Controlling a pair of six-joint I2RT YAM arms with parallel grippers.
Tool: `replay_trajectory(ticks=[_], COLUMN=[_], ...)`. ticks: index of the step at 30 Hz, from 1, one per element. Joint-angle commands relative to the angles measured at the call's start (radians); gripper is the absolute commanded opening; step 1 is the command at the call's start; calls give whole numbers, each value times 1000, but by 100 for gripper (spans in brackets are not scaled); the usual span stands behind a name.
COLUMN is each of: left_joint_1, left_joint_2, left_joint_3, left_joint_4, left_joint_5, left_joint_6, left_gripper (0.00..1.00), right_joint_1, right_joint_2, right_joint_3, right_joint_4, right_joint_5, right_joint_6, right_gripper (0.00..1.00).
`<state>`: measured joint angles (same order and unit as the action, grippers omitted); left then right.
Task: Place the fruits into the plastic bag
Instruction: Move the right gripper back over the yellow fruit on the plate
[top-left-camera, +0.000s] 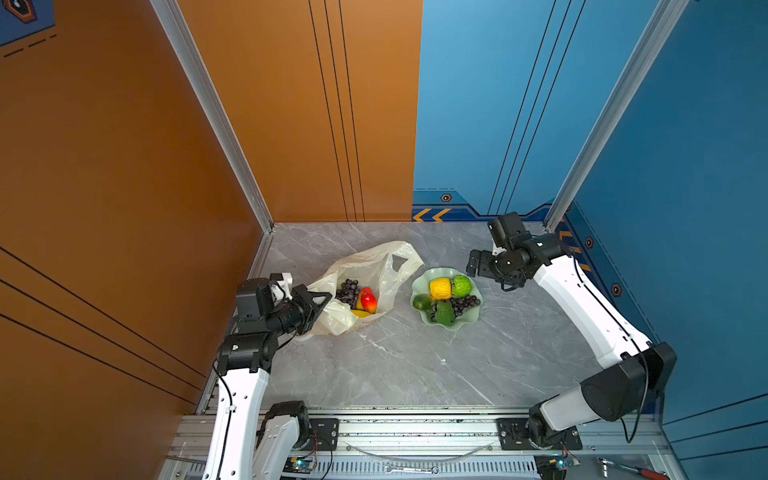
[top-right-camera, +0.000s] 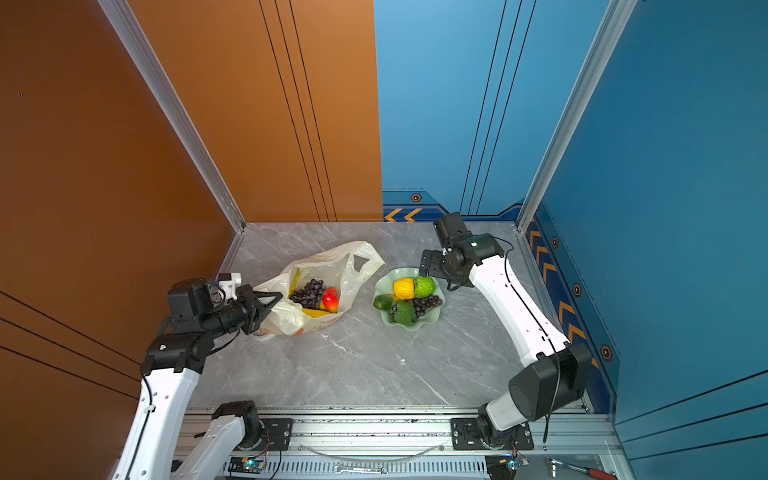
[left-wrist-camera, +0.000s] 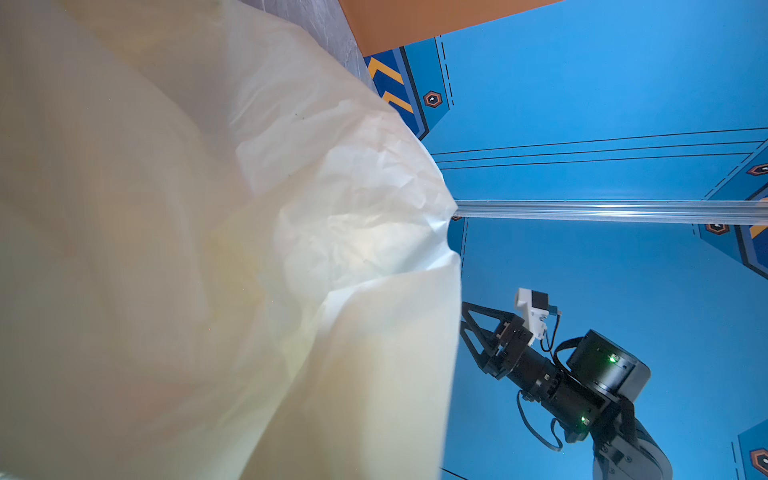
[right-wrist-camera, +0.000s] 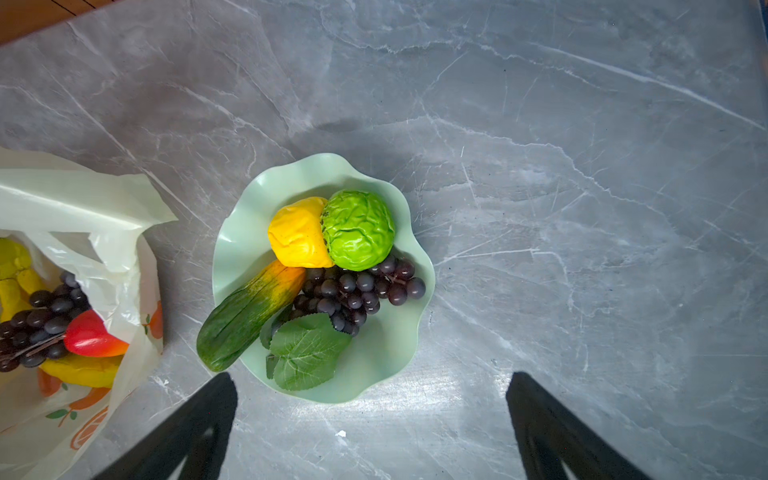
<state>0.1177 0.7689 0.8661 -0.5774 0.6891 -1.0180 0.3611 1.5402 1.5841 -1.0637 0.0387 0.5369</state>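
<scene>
Left end effector (top-left-camera: 323, 300) clamped on plastic bag (top-left-camera: 376, 259) rim, bag lying open on worktop (top-left-camera: 415, 365). Some fruits (top-left-camera: 359, 297) already inside, the rest in green dish (right-wrist-camera: 249, 183) beside it. Right end effector (right-wrist-camera: 372, 378) wide open, empty, over dish.

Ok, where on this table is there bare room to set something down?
Widest bare table: in front of the plastic bag and green wavy dish, to the near rail. Also a strip behind both. The gap between them is narrow. Crowded: the dish, heaped with fruits, and bag's edge where the left gripper clamps.
</scene>
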Motion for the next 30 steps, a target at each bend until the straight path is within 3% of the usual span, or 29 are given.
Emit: replay_trajectory(ticks=[1, 21, 30], left_joint_1=[4, 8, 15], left_joint_2=[-10, -6, 7], left_joint_3=[-5, -6, -4], left_joint_4=[16, 12, 4], left_joint_5=[10, 20, 29], left_joint_6=[-2, 2, 15], left_gripper=[0, 0, 0], right_joint_1=[8, 32, 13], right_joint_2=[69, 324, 397], right_joint_3=[-18, 29, 65], right_joint_4=[-10, 74, 114], right_joint_5=[-31, -64, -90], right_joint_6=[12, 11, 47], right_gripper=[100, 100, 93])
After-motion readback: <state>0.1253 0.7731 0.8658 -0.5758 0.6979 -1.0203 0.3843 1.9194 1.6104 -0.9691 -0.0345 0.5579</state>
